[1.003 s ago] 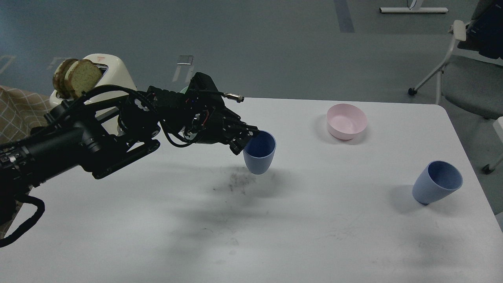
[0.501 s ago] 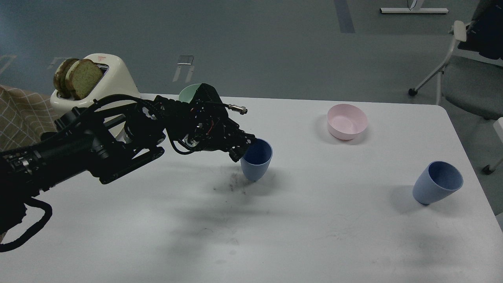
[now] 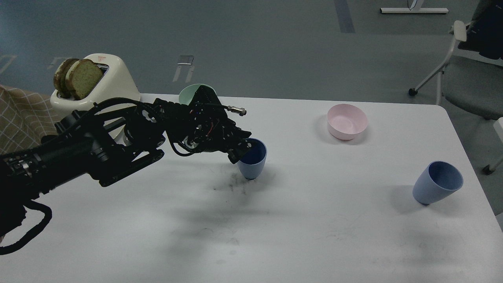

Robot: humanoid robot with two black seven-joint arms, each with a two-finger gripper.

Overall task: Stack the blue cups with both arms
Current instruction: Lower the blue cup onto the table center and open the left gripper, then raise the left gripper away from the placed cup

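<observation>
One blue cup (image 3: 251, 159) stands upright near the middle of the white table (image 3: 298, 228), its base on or just above the surface. My left gripper (image 3: 240, 148) reaches in from the left and is opening at this cup's left rim. The second blue cup (image 3: 437, 182) stands at the table's right side, apart from everything. My right arm is out of view.
A pink bowl (image 3: 347, 121) sits at the back right. A pale green bowl (image 3: 188, 94) is partly hidden behind my left arm. A cream toaster (image 3: 103, 80) with bread slices stands at the back left. A chair (image 3: 467, 74) is off the table's right.
My left gripper has lowered the held cup and drawn it slightly left, down to the table surface. The green bowl has come into view behind the arm. The right cup has not moved.
</observation>
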